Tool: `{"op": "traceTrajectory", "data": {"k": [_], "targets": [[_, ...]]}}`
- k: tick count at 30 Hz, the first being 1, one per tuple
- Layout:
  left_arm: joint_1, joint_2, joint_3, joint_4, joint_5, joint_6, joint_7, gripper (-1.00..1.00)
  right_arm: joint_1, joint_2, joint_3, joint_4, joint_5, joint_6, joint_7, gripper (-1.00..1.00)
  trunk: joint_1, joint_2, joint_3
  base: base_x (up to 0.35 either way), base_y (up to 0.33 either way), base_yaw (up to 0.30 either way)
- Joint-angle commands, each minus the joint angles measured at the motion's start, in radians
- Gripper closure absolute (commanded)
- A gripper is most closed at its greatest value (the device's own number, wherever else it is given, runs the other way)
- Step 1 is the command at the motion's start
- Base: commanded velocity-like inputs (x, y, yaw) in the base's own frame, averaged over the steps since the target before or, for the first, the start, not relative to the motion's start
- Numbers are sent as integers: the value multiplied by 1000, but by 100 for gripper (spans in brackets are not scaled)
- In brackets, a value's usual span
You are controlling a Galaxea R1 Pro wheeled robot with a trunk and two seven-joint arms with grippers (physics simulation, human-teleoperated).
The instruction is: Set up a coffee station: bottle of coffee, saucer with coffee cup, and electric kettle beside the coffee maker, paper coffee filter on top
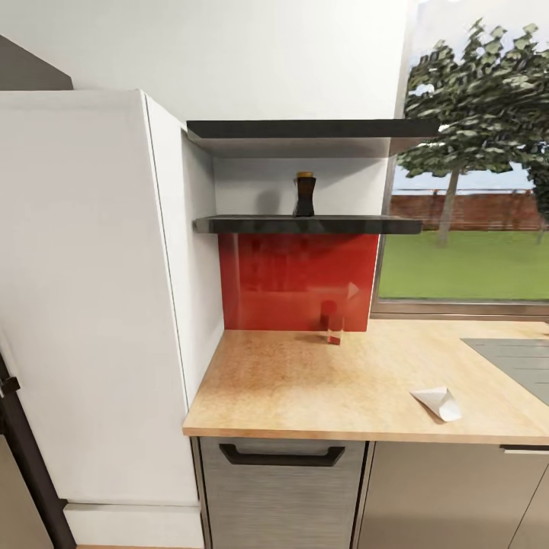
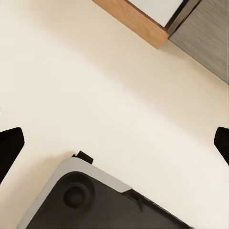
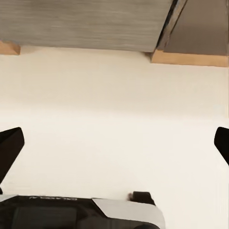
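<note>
Head view: the bottle of coffee (image 1: 305, 194) stands upright on the lower kitchen shelf (image 1: 252, 225), about midway along it, above the red backsplash (image 1: 297, 280).
Worktop: a paper coffee filter (image 1: 438, 402) lies near the front edge toward the right; a small red item (image 1: 334, 329) stands at the back edge, too blurred to name.
Left claw (image 2: 114, 143): fingers spread wide, nothing between them, pointed at pale floor (image 2: 95, 86).
Right claw (image 3: 114, 143): likewise spread and empty, over floor beside the cabinet base (image 3: 86, 24).
Step in hand: likely reaching the bottle. Raise one arm level with the shelf, approach from the front, and close low on the body so it stays upright.
Bottle to claws: well apart; both hang low, well below the shelf.
</note>
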Motion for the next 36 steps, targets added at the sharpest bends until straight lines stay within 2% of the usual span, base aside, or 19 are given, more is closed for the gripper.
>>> {"op": "traceTrajectory", "data": {"k": [1,4,8,10,12,13,15,16,18,19,23,24,25,26,27,28,29,36], "targets": [[0,0,-7,1,9,-3,-6,-100,0,2,8,-23,-8,-4,-6,-100,0,-1,-1,0,0,0],[0,-4,-9,3,6,-3,-8,-100,0,7,9,-108,-2,-5,-9,-100,0,-1,-1,0,0,0],[0,-9,-11,6,8,-2,-8,-100,-1,10,10,-247,29,-4,-41,-100,0,-1,-1,0,0,0],[0,-9,-12,8,10,-2,-8,-100,-1,11,12,-321,66,-1,-92,-100,0,-1,-1,0,0,0],[0,-10,-13,9,10,-2,-8,-100,0,12,19,-409,125,3,-166,-100,0,-1,-1,0,0,0],[0,-10,-13,10,9,-2,-8,-100,0,13,29,-481,172,13,-217,-100,0,-1,-1,0,0,0],[0,-10,-14,11,9,-2,-7,-100,0,14,42,-560,216,38,-261,-100,0,-1,-1,0,0,0],[0,-10,-15,12,8,-2,-5,-100,1,15,57,-638,252,76,-296,-100,0,-1,-1,0,0,0],[0,-10,-15,12,8,-2,-2,-100,1,15,76,-778,286,159,-332,-100,0,-1,-1,0,0,0],[0,-10,-16,15,8,-1,-1,-100,1,11,84,-898,290,222,-346,-100,0,-1,-1,0,0,0],[0,-10,-16,35,8,-1,0,-100,1,9,89,-1062,288,327,-354,-100,0,-1,-1,0,0,0],[0,-9,-16,45,9,-1,0,-100,0,14,90,-1162,287,410,-351,-100,0,-1,-1,0,0,0],[0,-9,-16,48,9,0,0,-100,0,19,91,-1203,287,447,-347,-100,0,-1,-1,0,0,0],[0,-10,-16,53,9,0,0,-100,-1,29,92,-1239,287,480,-344,-100,0,-1,-1,0,0,0],[0,-10,-16,70,9,0,0,-100,-4,74,93,-1293,291,535,-337,-100,0,-1,-1,0,0,0],[0,-7,-16,77,9,0,0,-100,-16,98,93,-1321,298,562,-331,-100,0,-1,-1,0,0,0],[0,-4,-15,82,9,0,0,-100,-56,98,93,-1344,304,587,-326,-100,0,-1,-1,0,0,0],[0,-7,-15,83,11,0,1,-100,-183,98,91,-1356,306,676,-324,-100,0,-1,-1,0,0,0]]}}
